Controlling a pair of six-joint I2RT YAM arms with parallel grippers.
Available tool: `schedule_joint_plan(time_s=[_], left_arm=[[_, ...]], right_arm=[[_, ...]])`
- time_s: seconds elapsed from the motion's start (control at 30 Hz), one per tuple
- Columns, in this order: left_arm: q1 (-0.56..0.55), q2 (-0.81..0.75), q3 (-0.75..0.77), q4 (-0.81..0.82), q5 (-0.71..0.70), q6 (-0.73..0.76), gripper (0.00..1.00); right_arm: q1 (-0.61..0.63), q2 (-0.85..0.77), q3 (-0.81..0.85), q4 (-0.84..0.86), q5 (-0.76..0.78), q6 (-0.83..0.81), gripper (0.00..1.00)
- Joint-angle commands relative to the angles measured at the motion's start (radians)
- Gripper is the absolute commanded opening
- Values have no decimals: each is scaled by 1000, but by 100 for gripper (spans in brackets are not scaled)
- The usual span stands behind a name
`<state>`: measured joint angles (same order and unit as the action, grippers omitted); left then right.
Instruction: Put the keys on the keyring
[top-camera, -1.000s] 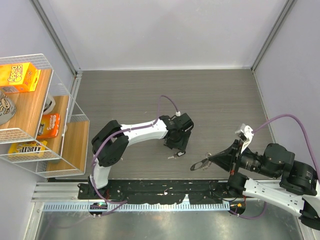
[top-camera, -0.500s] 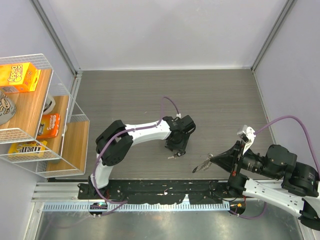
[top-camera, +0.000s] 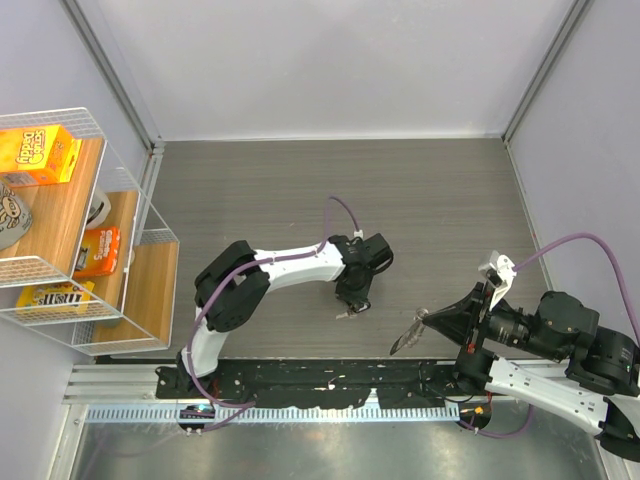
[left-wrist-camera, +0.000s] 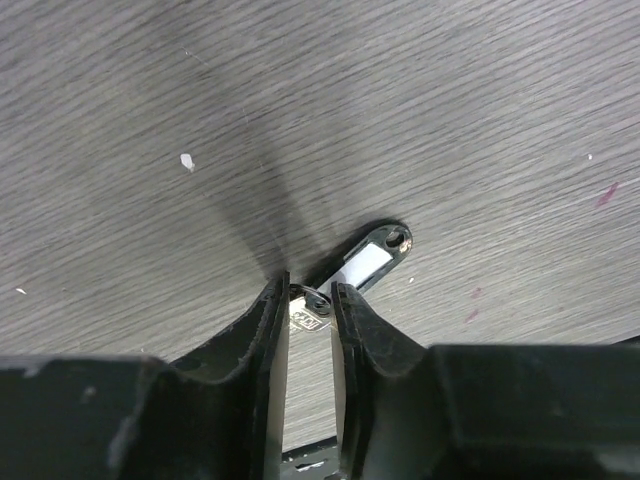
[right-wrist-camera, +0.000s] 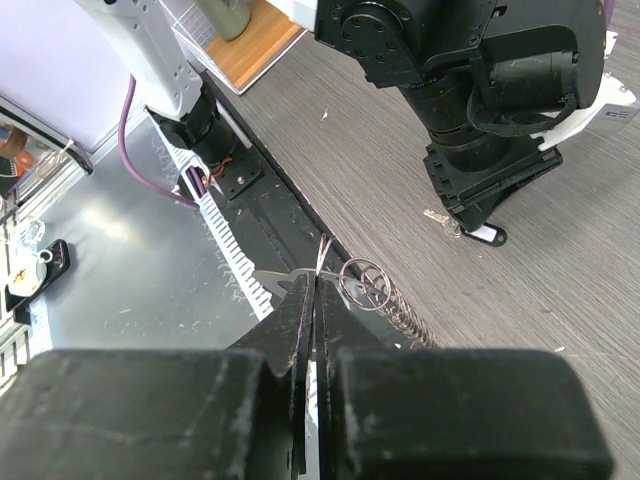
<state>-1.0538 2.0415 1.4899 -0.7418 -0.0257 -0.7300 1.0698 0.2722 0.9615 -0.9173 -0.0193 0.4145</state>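
A small silver key (left-wrist-camera: 306, 314) with a thin ring through its head lies on the grey table, joined to a black tag with a white label (left-wrist-camera: 371, 263). My left gripper (left-wrist-camera: 308, 290) points down over it, its jaws closed narrowly on the key head. The key (top-camera: 347, 313) shows just below the left gripper (top-camera: 357, 296) in the top view. My right gripper (right-wrist-camera: 316, 280) is shut on the keyring (right-wrist-camera: 366, 283), a silver loop with a coiled strip, held above the table's near edge. The keyring (top-camera: 405, 340) sticks out left of the right gripper (top-camera: 424, 323).
A wire shelf (top-camera: 150, 215) with boxes stands at the far left. The black mounting rail (top-camera: 300, 383) and a white toothed strip run along the near edge. Grey walls close in the back and right.
The right gripper has drawn back a little to the right and nearer with the keyring. The left gripper has shifted slightly right and down over the key, which has not moved.
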Motion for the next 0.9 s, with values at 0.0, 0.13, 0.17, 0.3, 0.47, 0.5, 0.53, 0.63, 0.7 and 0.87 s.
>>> schedule_joint_plan(time_s=[0.0, 0.13, 0.17, 0.3, 0.47, 0.5, 0.53, 0.63, 0.7, 0.87], left_arm=[[-8, -6, 20, -5, -5, -8, 22], [-8, -10, 4, -2, 0, -3, 8], [-8, -18, 3, -2, -3, -2, 4], [-9, -46, -2, -10, -22, 12, 0], [-17, -102, -11, -14, -54, 59, 0], [-18, -116, -16, -16, -71, 72, 0], [-25, -132, -22, -16, -86, 81, 0], [-47, -199, -40, 1, -135, 136, 0], [-64, -245, -51, 8, -184, 176, 0], [-109, -374, -141, 120, -250, 302, 0]], right_arm=[[4, -13, 26, 24, 5, -5, 5], [4, -11, 26, 26, 4, -5, 5], [4, -10, 26, 29, 4, -3, 5], [4, -1, 22, 37, 1, -3, 5], [4, 13, 19, 52, -2, -5, 5], [4, 18, 19, 54, -2, -6, 5], [4, 21, 20, 57, -4, -6, 5], [4, 35, 19, 66, -7, -9, 5], [4, 45, 16, 75, -11, -11, 5], [4, 70, 11, 97, -22, -16, 5]])
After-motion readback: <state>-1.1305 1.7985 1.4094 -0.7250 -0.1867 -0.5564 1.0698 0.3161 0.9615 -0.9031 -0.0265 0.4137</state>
